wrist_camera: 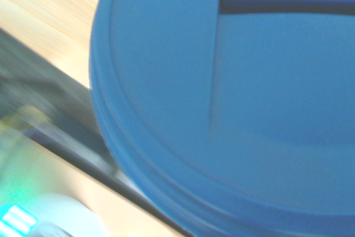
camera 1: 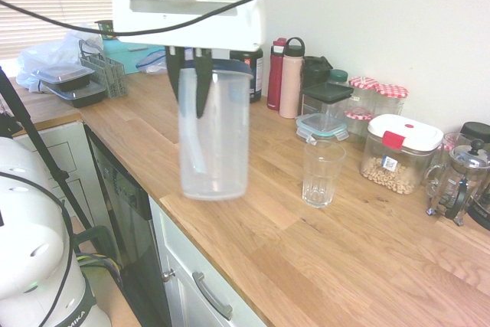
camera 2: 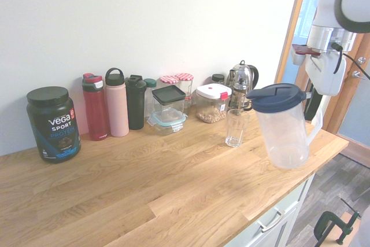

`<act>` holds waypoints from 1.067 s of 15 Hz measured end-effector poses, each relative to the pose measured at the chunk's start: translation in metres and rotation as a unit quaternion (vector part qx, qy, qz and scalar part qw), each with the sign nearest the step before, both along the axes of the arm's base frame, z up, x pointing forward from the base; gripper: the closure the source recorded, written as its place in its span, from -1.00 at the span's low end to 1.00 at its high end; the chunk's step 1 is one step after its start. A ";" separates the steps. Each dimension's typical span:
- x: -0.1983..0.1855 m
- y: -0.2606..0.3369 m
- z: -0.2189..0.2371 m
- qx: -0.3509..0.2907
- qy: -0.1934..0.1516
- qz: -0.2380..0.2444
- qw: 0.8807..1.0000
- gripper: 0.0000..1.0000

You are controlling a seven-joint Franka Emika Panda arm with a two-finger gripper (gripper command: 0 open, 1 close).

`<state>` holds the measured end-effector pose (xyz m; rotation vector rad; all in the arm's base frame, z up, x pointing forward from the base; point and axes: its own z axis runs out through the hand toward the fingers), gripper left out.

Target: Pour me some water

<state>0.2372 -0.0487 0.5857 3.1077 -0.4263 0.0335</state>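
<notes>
The jug (camera 1: 214,134) hangs in the air over the front edge of the counter (camera 1: 321,258), held by its handle. The gripper (camera 1: 191,82) has its two fingers squeezed shut on that handle. The jug has a blue lid (wrist_camera: 233,104) and is tipped a little. It looks almost empty, so maybe no water will come out. A bit further back, the glass (camera 1: 322,173) stands upright on the wood, apart from the jug. If the jug tips too early, water would hit the counter. Behind the glass are a box of nuts (camera 1: 400,154) and bottles (camera 1: 290,77) that a wide swing could knock.
</notes>
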 end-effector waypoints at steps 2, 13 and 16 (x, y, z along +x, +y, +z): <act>0.000 0.055 -0.007 0.058 -0.032 -0.028 0.997 1.00; 0.112 0.211 -0.095 0.106 -0.155 -0.093 0.978 1.00; 0.128 0.218 -0.112 0.105 -0.146 -0.086 0.980 1.00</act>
